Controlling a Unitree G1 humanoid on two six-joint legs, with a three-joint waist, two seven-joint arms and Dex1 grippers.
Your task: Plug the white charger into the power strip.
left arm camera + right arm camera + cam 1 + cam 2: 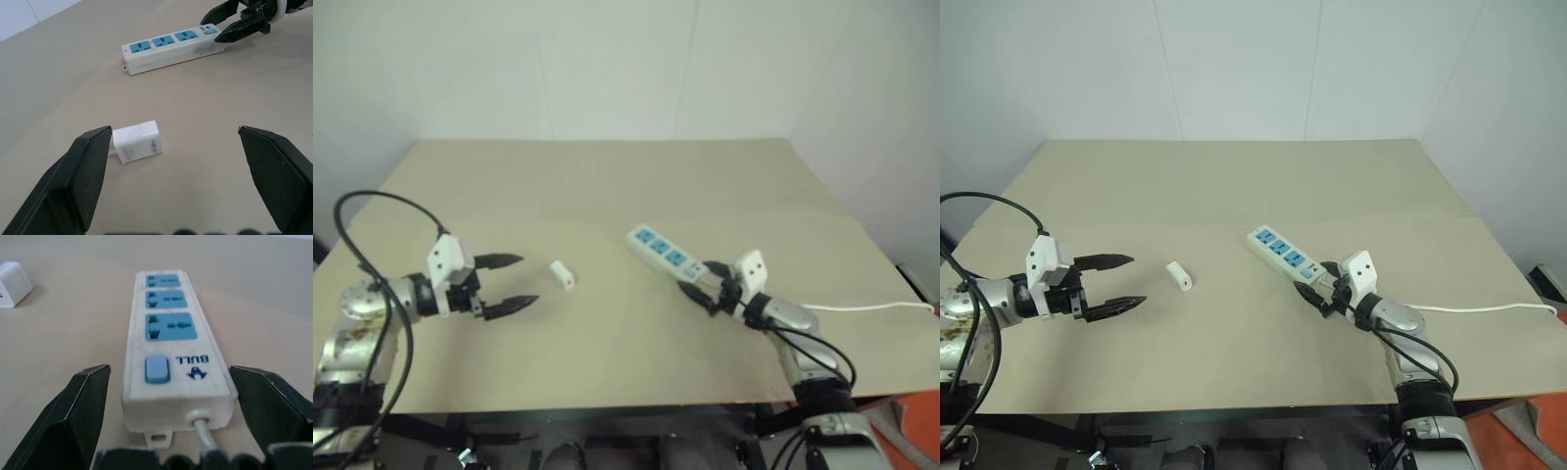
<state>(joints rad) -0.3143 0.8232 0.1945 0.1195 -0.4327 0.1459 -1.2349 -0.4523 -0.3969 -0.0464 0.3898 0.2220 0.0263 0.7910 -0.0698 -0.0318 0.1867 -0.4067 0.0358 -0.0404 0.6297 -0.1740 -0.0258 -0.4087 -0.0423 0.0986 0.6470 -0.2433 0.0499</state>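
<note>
The white charger (pixel 562 275) lies flat on the tan table, a short way ahead of my left gripper (pixel 529 280), which is open and level with nothing between its fingers. In the left wrist view the charger (pixel 137 143) rests close to one fingertip (pixel 93 161), inside the open span. The power strip (pixel 661 251) lies at an angle to the right of the charger, blue outlets facing up. My right gripper (pixel 697 284) is open at the strip's cord end, one finger (pixel 73 411) on each side of it with a small gap to the strip (pixel 171 333).
The strip's thin white cord (pixel 862 307) runs off to the right over the table's edge. The tan table top (pixel 607 186) stretches back to a white wall. Its front edge is just below both arms.
</note>
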